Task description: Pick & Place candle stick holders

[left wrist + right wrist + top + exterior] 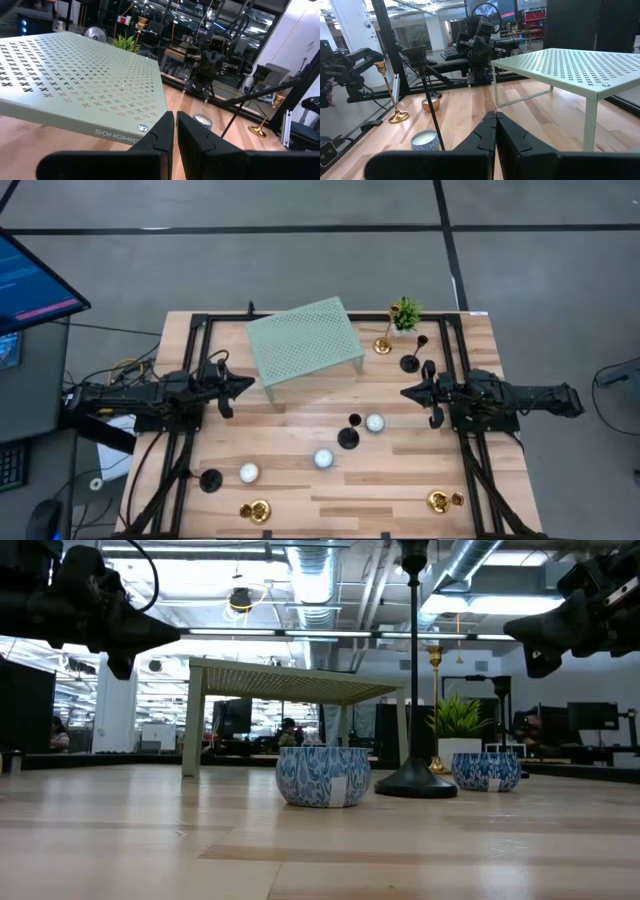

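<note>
**Both arms idle above a scatter of candle stick holders**

Two dark arms hang over the wooden table (300, 480), neither carrying anything. The left gripper (245, 386) has its jaws pressed together, empty, tips pointing at the near corner of the pale green perforated rack (305, 340). The right gripper (408, 393) is likewise closed on nothing.

None of the holders lies between either pair of jaws. A black slim-stemmed holder (348, 436) stands just ahead of the right gripper's tips and toward the table's front, beside a white tealight (375, 422). Farther back on that side stands 1 more black holder, just behind the right jaws near the small potted plant (405, 313), along with a tall gold holder (383, 345). Another black holder (210, 480) sits well forward of the left jaws next to a tealight (248, 473); 2 tall gold holders (257, 510) (439, 501) rest at the front edge.

The black pieces look rigid and light, but top-heavy on narrow stems, so likely to tip if nudged sideways. A pinch low on the stem, just above the disc base, seems safest. The polished gold ones appear slippery; the front pair probably want a grasp on the stem.
</note>
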Motion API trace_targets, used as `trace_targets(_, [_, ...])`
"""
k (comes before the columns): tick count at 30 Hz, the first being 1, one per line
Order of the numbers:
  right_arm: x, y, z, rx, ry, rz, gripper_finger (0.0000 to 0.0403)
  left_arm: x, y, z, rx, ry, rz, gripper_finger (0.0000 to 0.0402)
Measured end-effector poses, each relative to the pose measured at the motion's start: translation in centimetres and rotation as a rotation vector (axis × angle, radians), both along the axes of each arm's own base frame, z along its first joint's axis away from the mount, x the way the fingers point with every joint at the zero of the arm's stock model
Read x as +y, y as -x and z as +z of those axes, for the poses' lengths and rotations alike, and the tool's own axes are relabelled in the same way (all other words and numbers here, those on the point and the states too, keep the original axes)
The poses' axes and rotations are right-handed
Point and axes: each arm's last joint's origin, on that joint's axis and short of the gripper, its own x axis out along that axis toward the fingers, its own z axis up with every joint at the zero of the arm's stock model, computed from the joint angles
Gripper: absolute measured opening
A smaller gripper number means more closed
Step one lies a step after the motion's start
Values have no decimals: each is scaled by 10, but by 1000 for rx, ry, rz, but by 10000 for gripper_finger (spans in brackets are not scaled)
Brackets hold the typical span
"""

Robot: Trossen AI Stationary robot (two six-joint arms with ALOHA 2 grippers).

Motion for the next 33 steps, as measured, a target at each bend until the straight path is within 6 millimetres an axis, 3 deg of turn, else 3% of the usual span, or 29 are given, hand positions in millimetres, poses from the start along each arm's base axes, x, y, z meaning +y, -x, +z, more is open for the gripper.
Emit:
trace_targets(15, [0, 0, 0, 0, -9, 0, 0, 0, 1, 11, -127, 58, -4, 21])
trace_targets(25, [0, 0, 5, -59, -331, 11, 0, -1, 2, 21, -237, 56, -35, 21])
trace_targets(33, [0, 1, 11, -102, -461, 24, 0, -1, 9, 40, -484, 204, -82, 21])
